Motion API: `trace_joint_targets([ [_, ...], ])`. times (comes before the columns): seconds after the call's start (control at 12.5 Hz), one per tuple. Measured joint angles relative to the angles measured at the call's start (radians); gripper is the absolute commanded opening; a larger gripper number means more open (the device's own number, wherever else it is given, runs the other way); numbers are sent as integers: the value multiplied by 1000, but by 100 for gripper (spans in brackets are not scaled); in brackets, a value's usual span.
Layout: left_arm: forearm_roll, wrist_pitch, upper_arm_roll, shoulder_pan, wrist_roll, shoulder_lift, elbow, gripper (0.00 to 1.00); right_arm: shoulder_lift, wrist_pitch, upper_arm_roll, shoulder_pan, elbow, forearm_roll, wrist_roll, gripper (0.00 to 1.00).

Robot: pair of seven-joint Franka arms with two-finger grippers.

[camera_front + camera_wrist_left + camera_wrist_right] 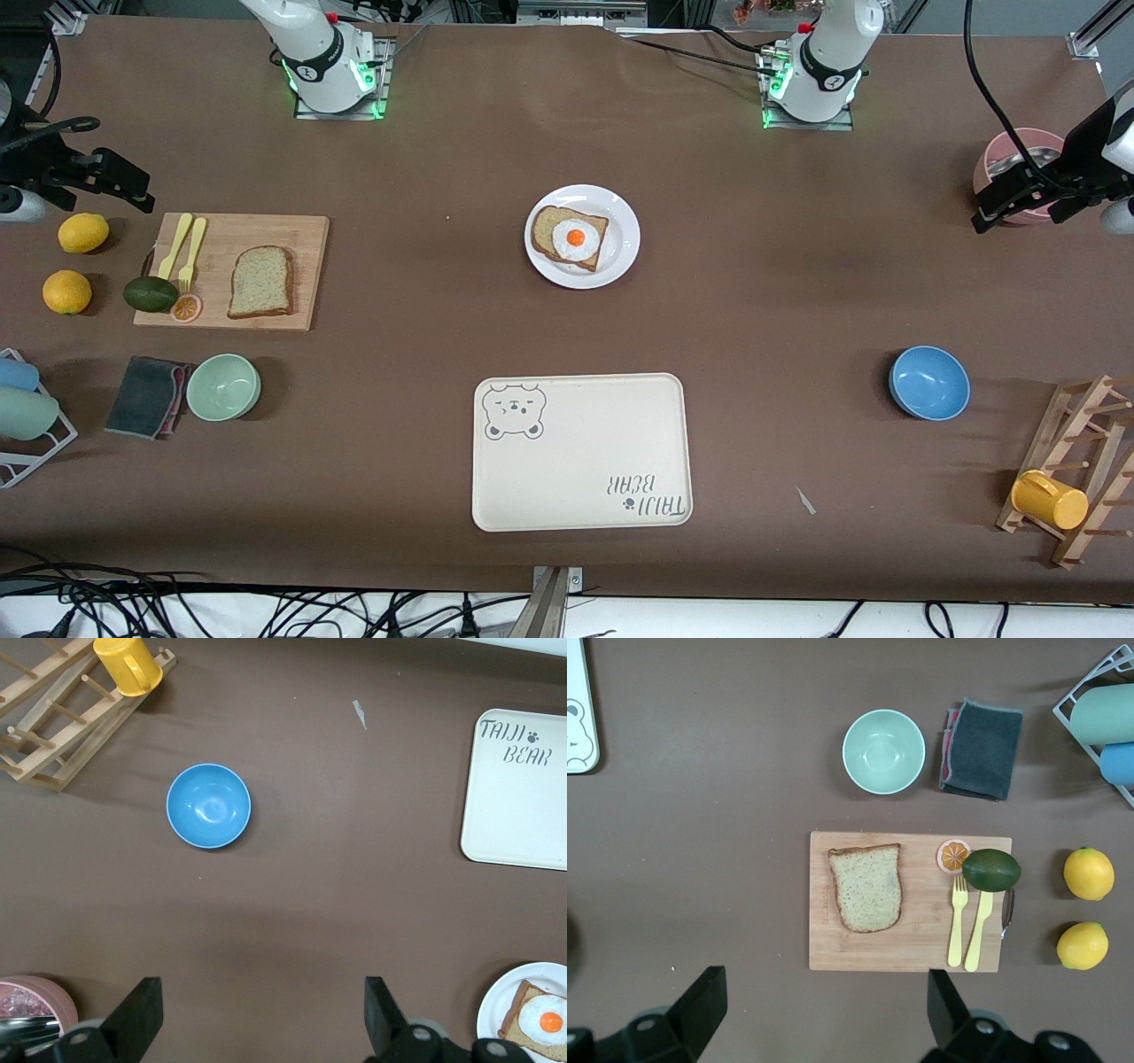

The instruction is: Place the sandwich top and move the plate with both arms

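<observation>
The sandwich top [261,282], a plain speckled slice, lies flat on a wooden cutting board [301,230] toward the right arm's end of the table; it also shows in the right wrist view [866,887]. The white plate [625,239] sits mid-table and carries a slice with a fried egg [576,237]; its rim shows in the left wrist view [496,997]. My right gripper [827,1001] hangs open and empty over bare table beside the board [833,948]. My left gripper [263,1014] hangs open and empty over bare table by the pink pot [31,997].
A cream bear-print tray [580,452] lies nearer the front camera than the plate. A blue bowl [928,382] and a wooden rack with a yellow mug [1049,499] stand at the left arm's end. A green bowl [223,386], grey cloth [146,395], lemons [83,232], avocado [150,293], fork and knife [186,248] are near the board.
</observation>
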Motion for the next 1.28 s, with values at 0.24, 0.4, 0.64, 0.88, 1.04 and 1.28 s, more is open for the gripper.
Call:
trace_joint_targets([
  [0.24, -23, 0, 0, 2, 0, 0, 6, 100, 0, -2, 2, 0, -3, 0, 0, 100],
  [0.4, -24, 0, 2, 5, 0, 1, 7, 100, 0, -3, 2, 0, -6, 0, 0, 100],
  [0.64, -25, 0, 2, 3, 0, 1, 7, 100, 0, 0, 6, 0, -17, 0, 0, 100],
  [0.88, -25, 0, 0, 1, 0, 2, 7, 100, -7, 125, 18, 0, -134, 0, 0, 100],
  [1.04, -25, 0, 0, 1, 0, 2, 8, 100, -7, 196, 19, 0, -225, 0, 0, 100],
  [1.28, -25, 0, 0, 1, 0, 2, 8, 100, 17, 216, 22, 2, -273, 0, -5, 100],
])
